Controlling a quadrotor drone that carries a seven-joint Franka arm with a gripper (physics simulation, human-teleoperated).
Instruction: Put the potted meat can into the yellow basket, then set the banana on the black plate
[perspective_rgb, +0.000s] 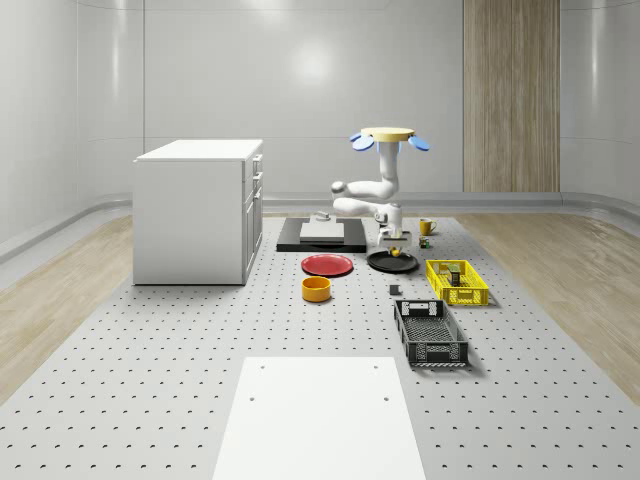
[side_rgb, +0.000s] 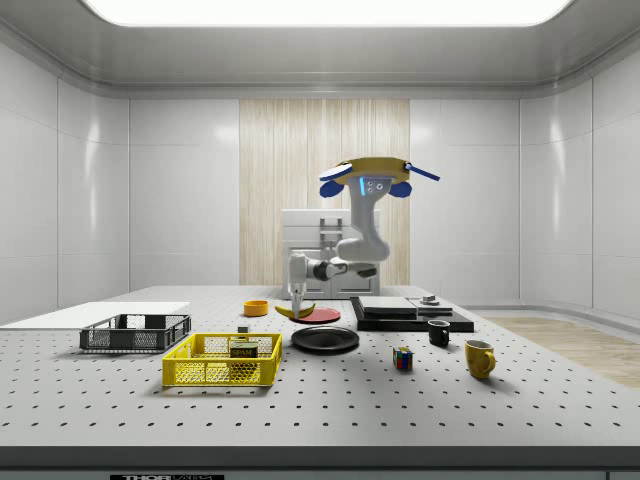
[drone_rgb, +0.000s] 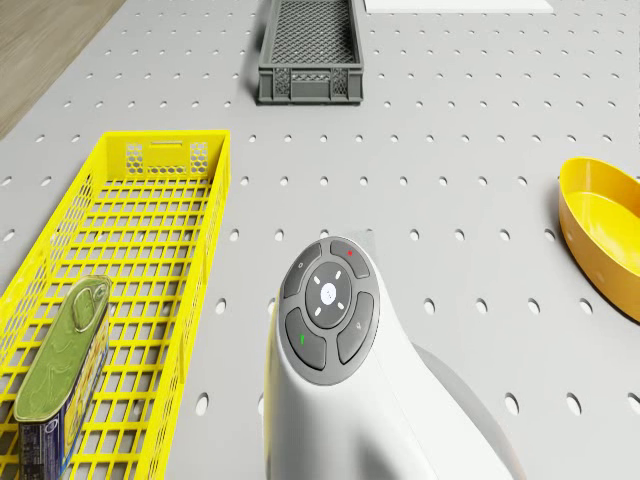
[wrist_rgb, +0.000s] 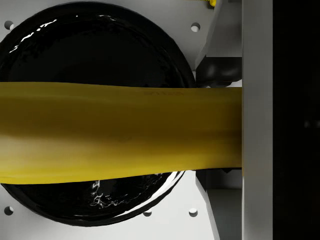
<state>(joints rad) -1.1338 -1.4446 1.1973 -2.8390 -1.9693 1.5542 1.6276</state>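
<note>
One banana (wrist_rgb: 120, 131) in gripper (side_rgb: 298, 305), above black plate (wrist_rgb: 90, 45)

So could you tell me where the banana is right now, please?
The banana is held in the hand, just above the black plate; in the side view it hangs left of the red plate, right of the yellow basket.

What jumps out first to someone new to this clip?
The drone hovers above the table, and its end effector holds the banana just over the black plate. Beside them, the potted meat can already lies in the yellow basket.
</note>
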